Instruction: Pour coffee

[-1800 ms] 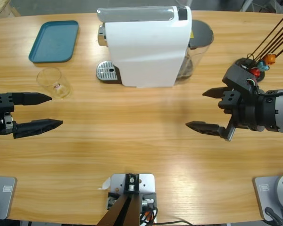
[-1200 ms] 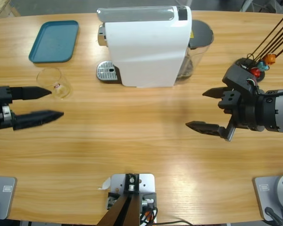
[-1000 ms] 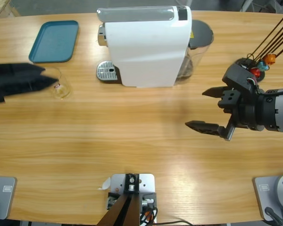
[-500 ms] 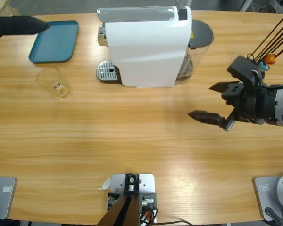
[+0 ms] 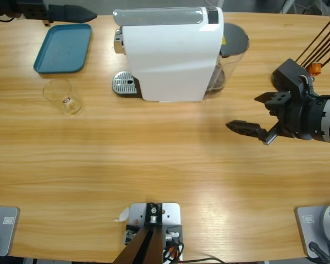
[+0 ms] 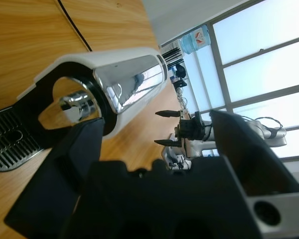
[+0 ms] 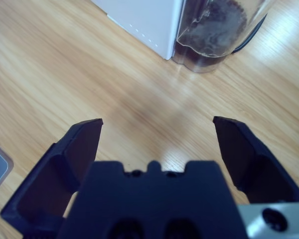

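Finds the left gripper [image 6: 157,122] swung away from its earlier station beside the glass tumbler [image 5: 63,96] and carried off past the far end of the blue tray [image 5: 63,48], jaws spread wide with nothing between them. Looks along those jaws now at the chrome spout [image 6: 72,102] of the white machine [image 5: 170,55], near ahead and slightly to the left jaw's side, with the drip grate [image 5: 125,83] below it. Leaves the tumbler well behind that gripper and untouched (so no cup under the spout yet, and probably a detour to the machine before any grasp). Shows the right gripper [image 5: 243,111] drifted only a little, back toward its own side of the table, likewise gaping and holding nothing. As for containers: tumbler bare of liquid as far as can be seen, tray carrying nothing, and the clear tank [image 7: 219,25] behind the machine, ahead of the right gripper and toward its right jaw, holding what seems to be the coffee [image 7: 199,59], a shallow dark brown layer at its base. Judged from this, hardly begun: nothing gripped, nothing poured.
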